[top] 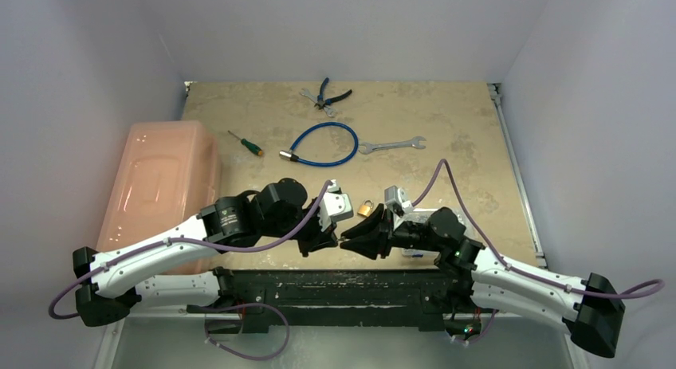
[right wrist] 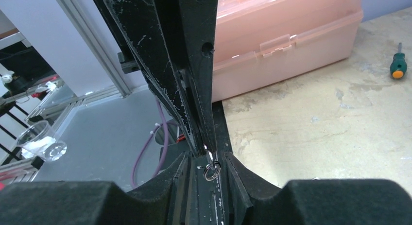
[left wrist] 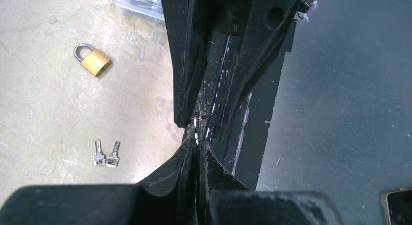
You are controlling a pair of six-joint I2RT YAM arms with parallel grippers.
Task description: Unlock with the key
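Observation:
My left gripper (top: 333, 240) (left wrist: 197, 146) is shut on the key (left wrist: 196, 130), a thin silver sliver seen edge-on between its fingertips. The key's small ring (right wrist: 211, 171) hangs from it in the right wrist view. My right gripper (top: 349, 241) (right wrist: 206, 159) meets the left one tip to tip, well above the table's near edge. It is open, with the key and ring in the gap between its fingers. The brass padlock (top: 366, 207) (left wrist: 93, 60) lies shut on the table just behind the grippers. Two more small silver keys (left wrist: 106, 154) lie on the table near it.
A pink plastic box (top: 163, 186) (right wrist: 286, 40) stands at the left. A green-handled screwdriver (top: 243, 143), a blue cable loop (top: 323, 143), a silver wrench (top: 392, 145) and pliers (top: 327, 94) lie at the back. A clear case (left wrist: 138, 4) sits beside the right arm.

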